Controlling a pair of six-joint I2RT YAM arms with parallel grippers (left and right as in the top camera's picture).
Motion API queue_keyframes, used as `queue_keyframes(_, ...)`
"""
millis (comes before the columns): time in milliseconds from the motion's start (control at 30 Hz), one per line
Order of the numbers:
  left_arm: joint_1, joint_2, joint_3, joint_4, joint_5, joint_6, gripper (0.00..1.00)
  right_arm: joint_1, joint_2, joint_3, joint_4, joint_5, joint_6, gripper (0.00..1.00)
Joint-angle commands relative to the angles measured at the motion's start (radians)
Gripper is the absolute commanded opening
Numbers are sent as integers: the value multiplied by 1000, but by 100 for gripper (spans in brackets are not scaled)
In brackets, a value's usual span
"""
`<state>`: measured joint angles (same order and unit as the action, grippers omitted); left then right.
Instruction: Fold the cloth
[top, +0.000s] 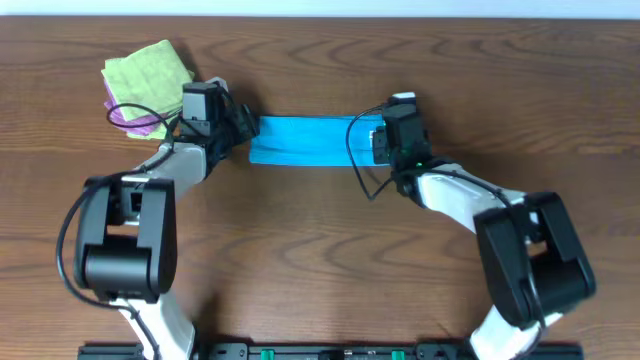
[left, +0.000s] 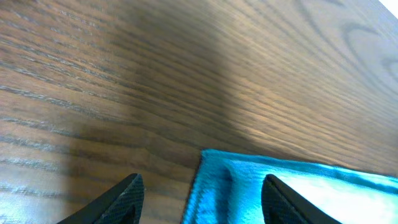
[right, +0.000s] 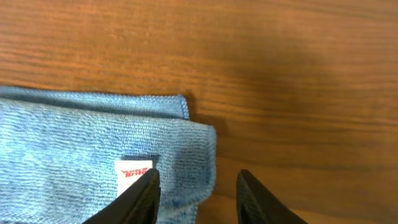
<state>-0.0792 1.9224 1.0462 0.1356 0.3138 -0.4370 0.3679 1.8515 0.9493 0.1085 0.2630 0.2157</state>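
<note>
Cloth, sky-blue, folded strip, flat on wooden table

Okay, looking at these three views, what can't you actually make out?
Overhead: both ends of the cloth are hidden under the left gripper and right gripper.
Left wrist: the frame's bottom edge cuts the cloth off.
Right wrist: the print on the white label is too small to read.
Overhead: the purple cloth lies mostly under the green cloth.
</note>
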Motion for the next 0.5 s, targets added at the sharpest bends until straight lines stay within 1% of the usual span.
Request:
queue_keyframes(0,2,-61,18,-31,-7,25,62,0,-69,-1,-42,18,39,42)
queue_keyframes(33,2,-70,18,-46,-6,25,62,0,-85,-1,-60,18,50,44)
queue_keyframes(167,2,-93,18,-83,14,21,61,0,-150,-1,-127,18,86,47)
queue_keyframes(233,1,-96,18,-84,44,7,54,0,-180,-1,-166,18,119,48)
queue_keyframes(267,0,-96,18,-84,55,-3,49,0,-194,-1,-187,18,140,48)
queue_keyframes(300,-2,-96,18,-84,60,-18,40,0,-214,-1,-218,17,174,50)
queue_keyframes(367,-7,-96,18,-84,61,-31,29,0,-243,-1,-270,4,239,52)
queue_keyframes(467,-26,-95,18,-82,56,-51,22,-1,-277,-1,-340,-59,348,57)
